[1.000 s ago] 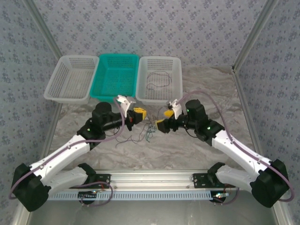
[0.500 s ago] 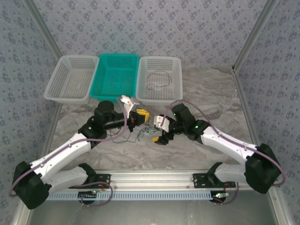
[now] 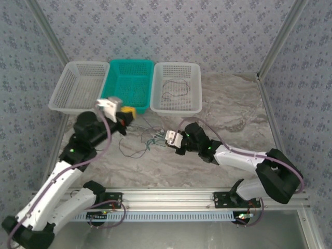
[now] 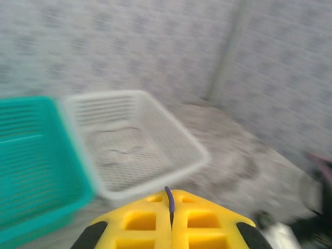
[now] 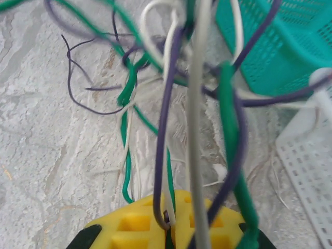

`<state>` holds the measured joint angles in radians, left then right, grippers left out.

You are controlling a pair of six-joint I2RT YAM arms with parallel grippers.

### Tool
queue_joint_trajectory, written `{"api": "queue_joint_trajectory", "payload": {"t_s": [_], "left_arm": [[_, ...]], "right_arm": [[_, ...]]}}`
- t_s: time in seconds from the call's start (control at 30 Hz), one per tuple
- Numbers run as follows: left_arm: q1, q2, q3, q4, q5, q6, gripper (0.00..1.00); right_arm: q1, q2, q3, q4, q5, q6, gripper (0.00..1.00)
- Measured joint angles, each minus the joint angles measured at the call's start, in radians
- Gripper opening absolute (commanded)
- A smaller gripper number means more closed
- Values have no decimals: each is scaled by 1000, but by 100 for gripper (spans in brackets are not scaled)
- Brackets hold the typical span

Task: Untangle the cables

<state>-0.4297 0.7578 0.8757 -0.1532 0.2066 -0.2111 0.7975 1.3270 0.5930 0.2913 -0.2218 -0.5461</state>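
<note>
The cables form a small tangle [image 3: 152, 140] of purple, green, white and grey wires on the marble table, between the two arms. My right gripper [image 3: 165, 140] lies low at the tangle's right side. Seen from its wrist, its yellow fingers [image 5: 140, 228] are shut on a bunch of wires [image 5: 165, 155] that fan upward: purple, white and green. My left gripper [image 3: 128, 111] is raised near the teal basket, shut on one thin purple cable [image 4: 169, 199] that pokes out between its fingers [image 4: 135, 218]. A dark cable loop [image 3: 129, 150] lies left of the tangle.
Three baskets stand along the back: white [image 3: 78, 85], teal [image 3: 129, 83] and white [image 3: 176, 88]. The right white basket holds a loose dark cable [image 3: 174, 87]. Patterned walls with metal posts close in the table on both sides.
My right gripper moved down and left onto the tangle and shut on the wires. My left gripper pulled back left toward the baskets, still shut on its cable.
</note>
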Motion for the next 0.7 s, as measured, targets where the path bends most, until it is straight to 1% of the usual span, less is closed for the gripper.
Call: {"api": "queue_joint_trajectory", "payload": {"t_s": [0.1,0.13,0.2,0.33,0.4,0.57,0.7], "left_arm": [[201,-5,65,-103,-2,-30,0],[270,-4,75,-130,10,-45,0],[381,-4,80,-173,38,-68,0],[586,9,81,-257,168,-107,0],[657,26,92,-293,232,-116,0],[695,91,156,-371,324,-102,0],[718,125,217,-418,349,-62,0]], "right_arm": [[0,-62,-9,24,8,0,0],[0,-87,-9,25,11,0,0],[0,-136,-16,28,18,0,0],[-15,-246,-60,39,13,0,0],[-39,-293,-82,42,3,0,0],[-133,-383,-124,50,-25,18,0],[-209,-424,-140,64,-47,94,0]]}}
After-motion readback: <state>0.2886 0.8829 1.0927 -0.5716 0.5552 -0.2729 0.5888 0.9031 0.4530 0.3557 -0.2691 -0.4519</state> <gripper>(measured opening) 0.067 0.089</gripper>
